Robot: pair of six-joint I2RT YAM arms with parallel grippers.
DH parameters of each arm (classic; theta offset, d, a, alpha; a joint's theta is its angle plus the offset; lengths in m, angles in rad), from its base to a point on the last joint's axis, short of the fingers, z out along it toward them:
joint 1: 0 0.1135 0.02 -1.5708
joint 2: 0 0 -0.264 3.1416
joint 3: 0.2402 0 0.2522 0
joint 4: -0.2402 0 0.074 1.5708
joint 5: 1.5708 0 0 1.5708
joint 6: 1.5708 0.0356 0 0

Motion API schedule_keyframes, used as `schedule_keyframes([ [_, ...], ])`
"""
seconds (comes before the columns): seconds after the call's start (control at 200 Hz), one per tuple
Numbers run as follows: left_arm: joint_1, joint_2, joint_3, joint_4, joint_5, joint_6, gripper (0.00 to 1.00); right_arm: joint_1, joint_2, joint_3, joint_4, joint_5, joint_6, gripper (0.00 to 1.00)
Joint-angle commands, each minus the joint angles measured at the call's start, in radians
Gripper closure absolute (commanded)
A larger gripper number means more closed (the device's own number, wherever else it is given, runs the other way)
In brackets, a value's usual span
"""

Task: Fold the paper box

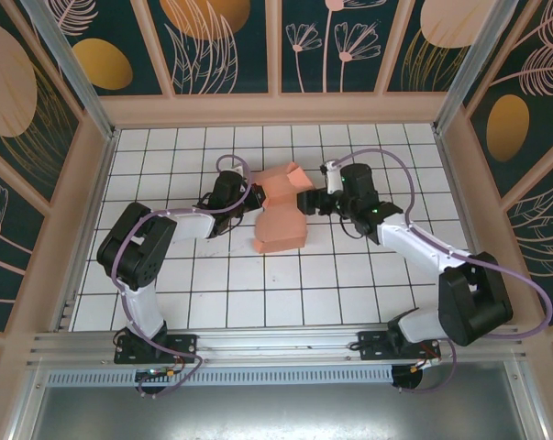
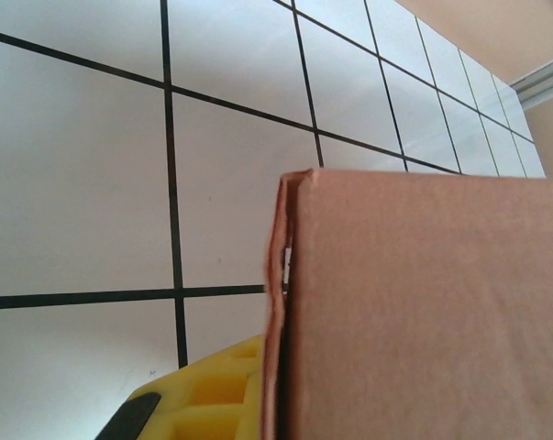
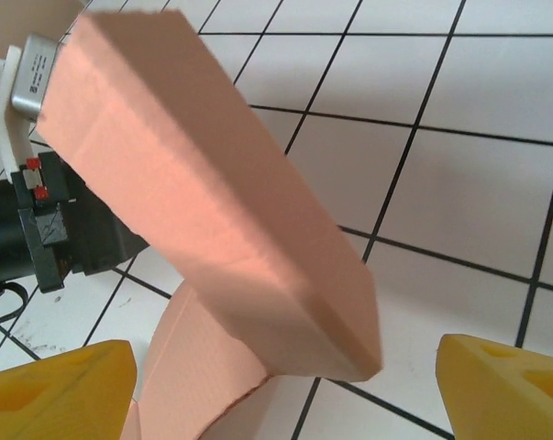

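Paper box (image 1: 281, 220) (partly folded) on tiled table (image 1: 221, 293)

The paper box (image 3: 212, 202) slants between the right hand's (image 3: 281, 390) wide-apart yellow fingers (image 3: 56, 390).

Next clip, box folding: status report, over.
Right gripper open, raised flap tip between its fingers. Left gripper at left edge of the paper box, grip hidden by cardboard. Box partly folded on tiled table; no obstacles seen.

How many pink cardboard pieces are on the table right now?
1: the salmon-pink thin cardboard box, partly folded, lying between the left gripper and right gripper. Anything under it would be hidden.
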Motion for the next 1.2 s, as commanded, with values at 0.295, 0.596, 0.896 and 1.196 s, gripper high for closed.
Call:
schedule_keyframes([
  [0.295, 0.02, 0.023, 0.024, 0.038, 0.093, -0.079, 1.0, -0.087, -0.034, -0.124, 0.058, -0.092, -0.066, 0.31],
  [0.596, 0.037, 0.045, 0.024, 0.08, 0.187, -0.139, 1.0, -0.131, -0.084, -0.179, 0.084, -0.131, -0.136, 0.32],
  [0.896, 0.038, 0.041, 0.058, 0.042, 0.18, -0.108, 1.0, -0.139, -0.204, -0.129, 0.055, -0.396, -0.219, 0.29],
  [1.196, 0.038, 0.023, 0.058, 0.041, 0.182, -0.092, 1.0, -0.17, -0.098, 0.1, 0.032, -0.318, -0.146, 0.32],
])
